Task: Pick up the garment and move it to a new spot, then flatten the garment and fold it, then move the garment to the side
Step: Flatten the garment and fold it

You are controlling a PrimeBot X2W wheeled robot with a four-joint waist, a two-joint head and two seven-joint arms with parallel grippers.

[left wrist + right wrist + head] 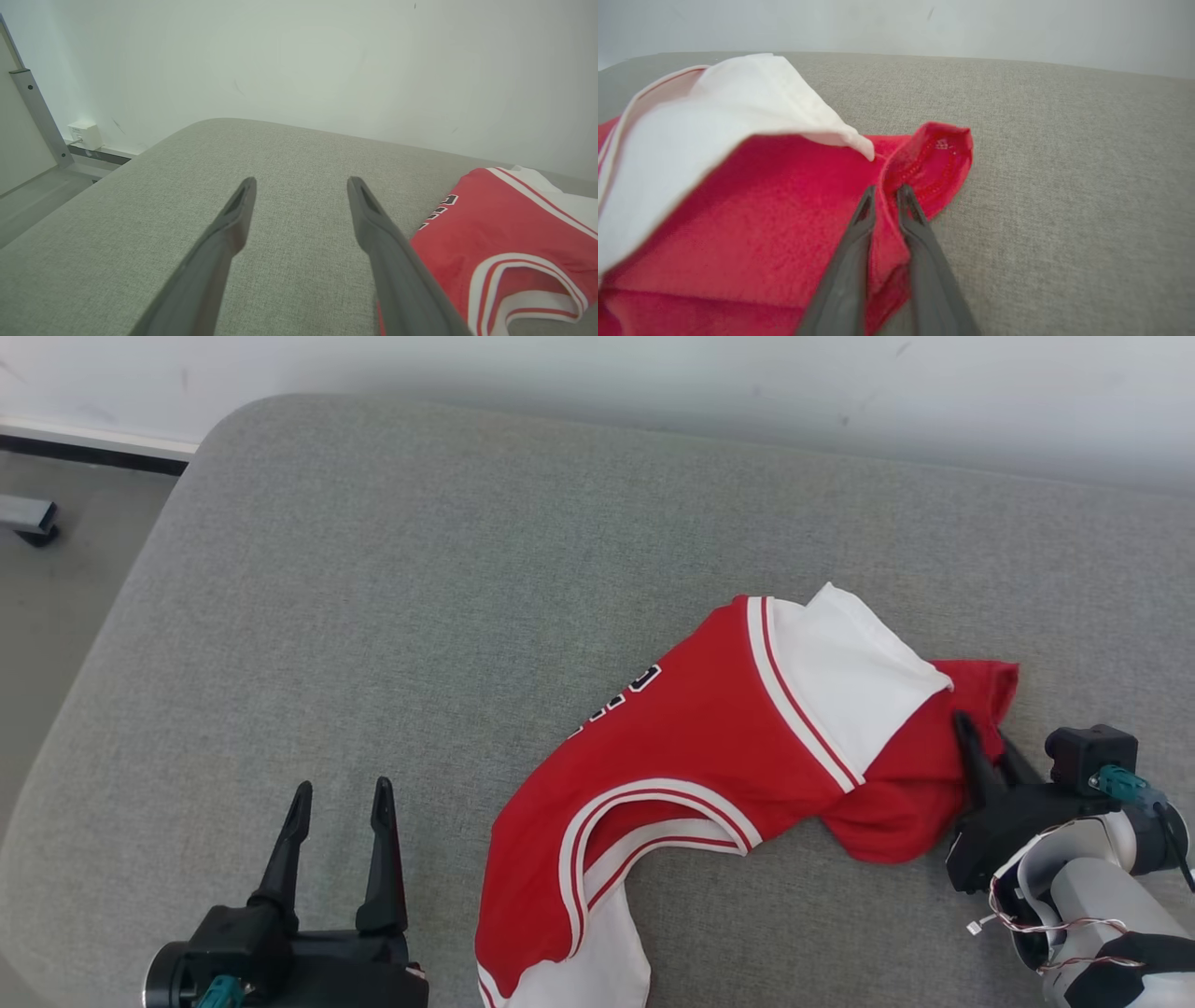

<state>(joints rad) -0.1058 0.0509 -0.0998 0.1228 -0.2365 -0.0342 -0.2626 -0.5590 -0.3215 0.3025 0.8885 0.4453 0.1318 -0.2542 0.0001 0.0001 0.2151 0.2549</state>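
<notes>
Right hand (980,726) at lower right of head view, pale forearm coming in from the bottom corner, fingers angled up-left onto the jersey's (691,747) right end. Right wrist view: hand (886,189) narrow, both fingers pinching an upright red fold of the jersey (761,210) just short of its curled hem. Fingers low, close to the cushion (1064,186).

Left hand (343,786) at lower left, fingers pointing up the view, spread wide, nothing between them. It sits near the jersey's lower left end but apart from it. Left wrist view: hand (301,182) over bare cushion (140,224), jersey (490,228) off to its right.

Jersey is red with white trim and a white panel (850,672) folded over on top. It lies bunched in an arc on the cushion's (420,569) near-right part, with the lower end running off the bottom of the view.

Edges: cushion's rounded far-left corner at upper left, floor (56,579) beyond the left edge, wall (653,373) along the far edge. Open room: bare cushion left of the jersey and beyond it to the far edge, plus a strip right of the pinched end.
</notes>
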